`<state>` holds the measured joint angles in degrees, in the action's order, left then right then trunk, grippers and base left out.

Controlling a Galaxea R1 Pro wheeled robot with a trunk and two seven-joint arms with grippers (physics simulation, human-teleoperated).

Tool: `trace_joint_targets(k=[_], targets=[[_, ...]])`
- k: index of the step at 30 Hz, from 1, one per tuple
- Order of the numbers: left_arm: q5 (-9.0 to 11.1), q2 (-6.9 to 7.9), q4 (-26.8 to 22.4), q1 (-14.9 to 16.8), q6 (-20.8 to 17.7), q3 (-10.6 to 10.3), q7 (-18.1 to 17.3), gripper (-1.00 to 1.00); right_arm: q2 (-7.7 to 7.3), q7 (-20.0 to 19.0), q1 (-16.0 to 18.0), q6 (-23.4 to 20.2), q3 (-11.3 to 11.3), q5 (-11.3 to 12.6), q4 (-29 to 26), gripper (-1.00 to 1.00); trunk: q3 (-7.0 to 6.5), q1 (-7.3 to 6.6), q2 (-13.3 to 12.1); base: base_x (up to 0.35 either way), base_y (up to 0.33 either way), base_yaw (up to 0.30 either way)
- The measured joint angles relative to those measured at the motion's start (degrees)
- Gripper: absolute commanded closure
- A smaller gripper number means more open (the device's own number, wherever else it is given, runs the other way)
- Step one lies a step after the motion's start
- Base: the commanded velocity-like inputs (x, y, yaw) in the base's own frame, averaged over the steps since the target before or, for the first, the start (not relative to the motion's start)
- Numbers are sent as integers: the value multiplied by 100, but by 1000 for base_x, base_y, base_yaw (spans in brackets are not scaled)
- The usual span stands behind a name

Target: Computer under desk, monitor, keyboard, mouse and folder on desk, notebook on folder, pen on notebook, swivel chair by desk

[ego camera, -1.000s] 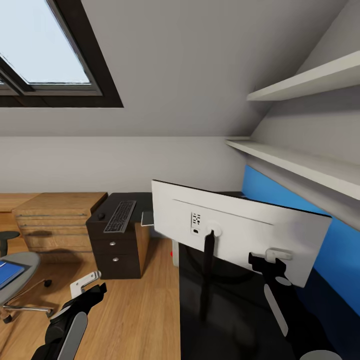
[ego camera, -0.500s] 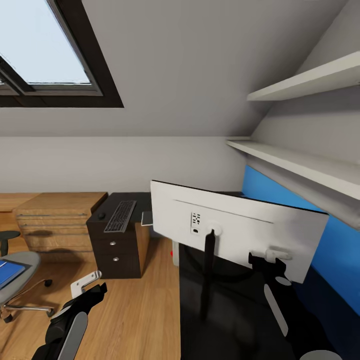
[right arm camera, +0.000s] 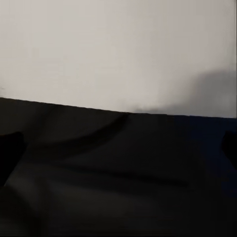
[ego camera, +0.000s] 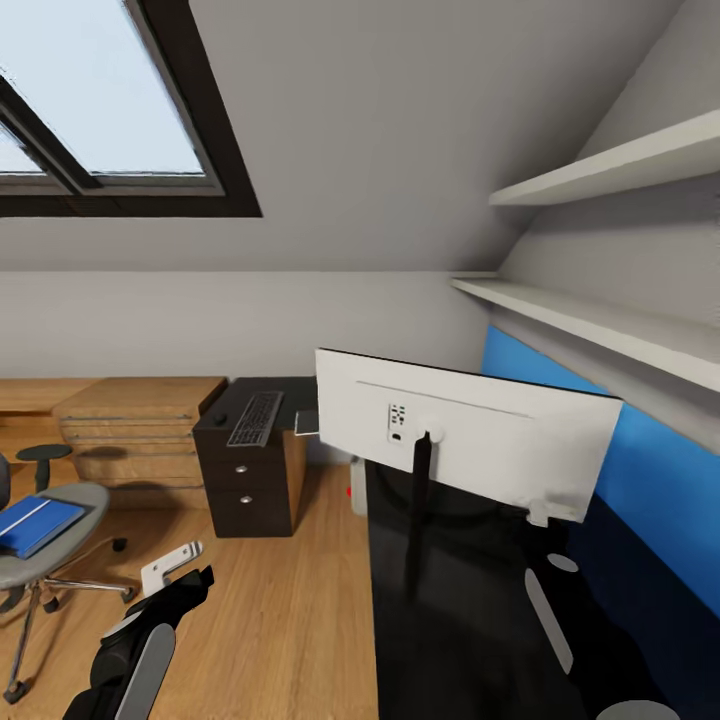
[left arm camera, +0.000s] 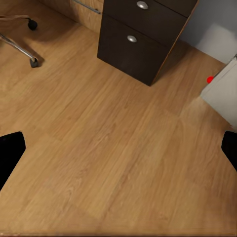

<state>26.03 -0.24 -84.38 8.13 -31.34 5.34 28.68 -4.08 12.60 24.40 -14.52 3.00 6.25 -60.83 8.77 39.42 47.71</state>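
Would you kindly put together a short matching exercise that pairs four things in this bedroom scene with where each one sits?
Things:
1. monitor
2. keyboard
3. folder
4. computer

Places:
A. on the seat of the swivel chair
B. on the floor under the desk, showing a red light
C. flat on the desk top above the drawer unit
D. standing on the near part of the desk, white back toward the camera

Pairs: 1-D, 2-C, 3-A, 4-B
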Motion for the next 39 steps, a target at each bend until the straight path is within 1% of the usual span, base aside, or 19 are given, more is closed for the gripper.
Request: trace_joint_targets(k=[3,6,7,10,11,13,14,16,17,19,21,23,31,36,39], targets=[[-1,0,0,0,-1,0,0,-100,18,-1,0,1,-20,-1,31,-100,0,-1,0,-216,35,0],[0,0,0,0,-2,2,-1,-100,34,-4,0,43,-175,-18,170,-100,0,-3,0,-74,11,0],[0,0,1,0,-2,4,-1,-100,39,-3,0,134,-308,-22,262,-100,0,-3,0,-39,6,0],[-1,0,1,0,-2,2,-1,-100,58,-14,-1,391,-559,-28,492,-100,0,-3,0,-22,3,0],[-6,0,1,1,0,-1,0,-100,223,9,3,991,-972,-39,1091,-100,1,-3,0,-7,1,0],[-7,0,0,0,-2,-1,0,-100,356,49,14,1219,-1101,-64,1370,-100,0,-3,0,-4,1,0],[-7,0,1,0,-3,-2,0,-100,463,92,20,1376,-1163,-87,1566,-100,1,-3,0,-3,0,0],[-8,0,0,0,-5,-1,0,-100,553,138,28,1506,-1203,-120,1754,-100,1,-3,1,27,18,0],[-7,0,0,1,-6,-1,0,-100,687,202,39,1769,-1253,-197,2154,-100,1,-4,0,91,68,0],[-8,-1,-1,0,-5,-2,1,-100,736,217,48,1901,-1264,-234,2300,-100,1,-5,1,145,121,0],[-8,-6,-1,0,-7,-2,2,-100,791,235,61,2169,-1274,-279,2502,-100,1,-6,1,220,200,0],[-4,-2,-1,0,-11,-2,-4,-100,814,243,66,2318,-1276,-293,2584,-100,1,-6,1,239,221,0],[-1,0,-1,0,-14,-2,-6,-100,833,246,67,2433,-1279,-298,2618,-100,1,-6,1,248,231,0],[0,0,-1,0,-15,-2,-7,-100,884,246,68,2476,-1279,-304,2624,-100,1,-6,1,246,228,0],[0,0,-1,0,-15,-2,-8,-100,914,246,72,2607,-1278,-306,2662,-100,1,-5,1,150,130,0]])
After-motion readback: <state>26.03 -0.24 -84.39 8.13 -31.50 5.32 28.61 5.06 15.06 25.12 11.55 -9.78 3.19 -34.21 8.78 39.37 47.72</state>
